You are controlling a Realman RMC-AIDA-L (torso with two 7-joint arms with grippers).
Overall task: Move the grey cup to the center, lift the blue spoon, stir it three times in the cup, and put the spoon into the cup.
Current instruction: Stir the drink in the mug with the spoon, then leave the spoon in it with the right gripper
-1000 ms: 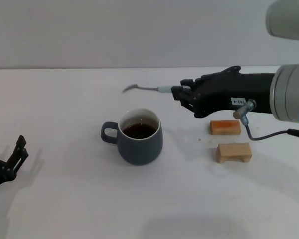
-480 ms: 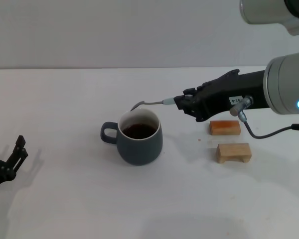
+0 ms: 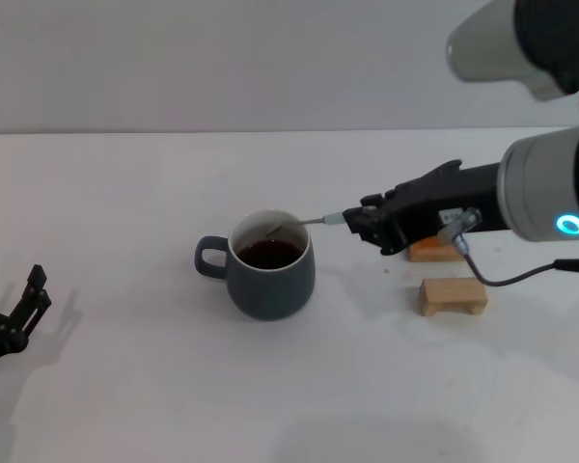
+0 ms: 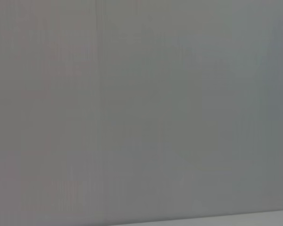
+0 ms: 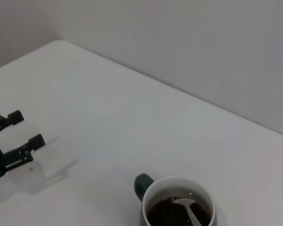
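— Near side, report?
— Left tool [image 3: 27,299] idle at the counter's [image 3: 125,193] near left corner, fingers spread wide. Two wooden blocks [image 3: 452,294] toward the right edge.
— And mid-counter?
— The grey cup [image 3: 268,265] stands upright, handle pointing to the left edge, dark liquid inside. Right tool [image 3: 352,220] clamps the blue spoon [image 3: 309,222] by its handle; the bowl is just above the liquid at the cup's far rim
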